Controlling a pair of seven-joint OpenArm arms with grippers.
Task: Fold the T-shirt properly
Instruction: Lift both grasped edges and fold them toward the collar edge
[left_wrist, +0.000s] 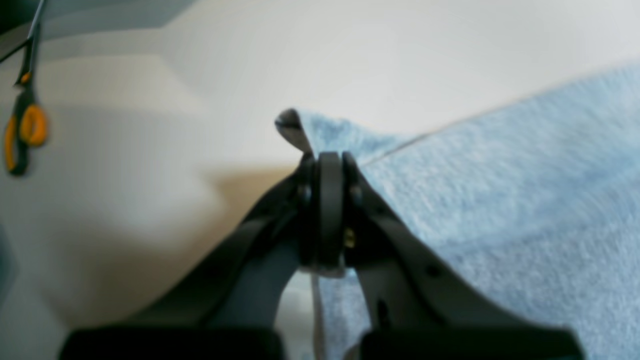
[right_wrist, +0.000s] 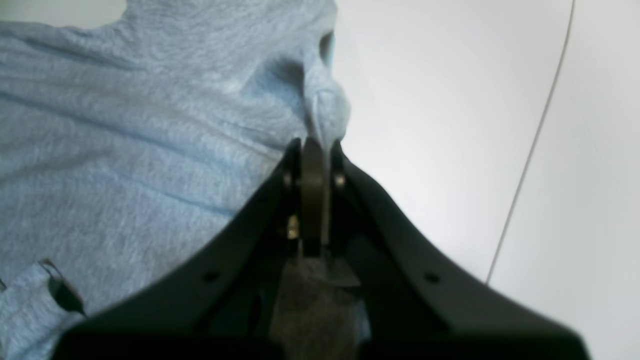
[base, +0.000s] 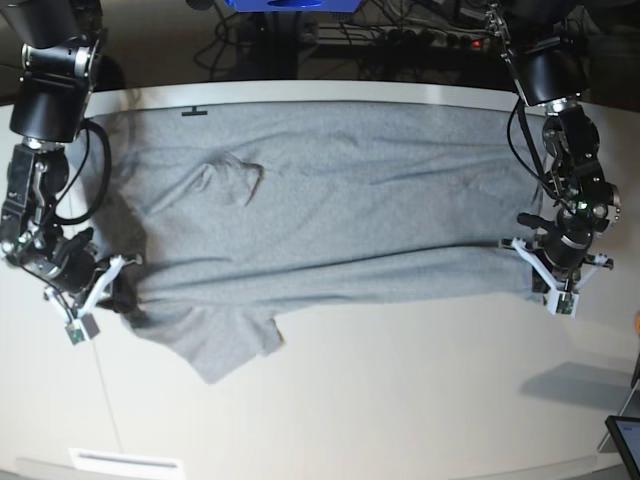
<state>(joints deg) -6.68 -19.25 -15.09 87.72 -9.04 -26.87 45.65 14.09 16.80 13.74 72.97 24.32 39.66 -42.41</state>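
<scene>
Left pincer and right pincer clamped on opposite edges of T-shirt, stretched across tabletop.

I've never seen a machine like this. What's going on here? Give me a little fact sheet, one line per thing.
garment: grey T-shirt, spread wide across the table
fold so far: the near long edge looks turned over; one sleeve sticks out toward the front at the base view's left
left pincer: shut on the T-shirt's edge, at the base view's right
right pincer: shut on the T-shirt's edge, at the base view's left
nearby: orange-handled scissors, off to the side in the left wrist view
</scene>
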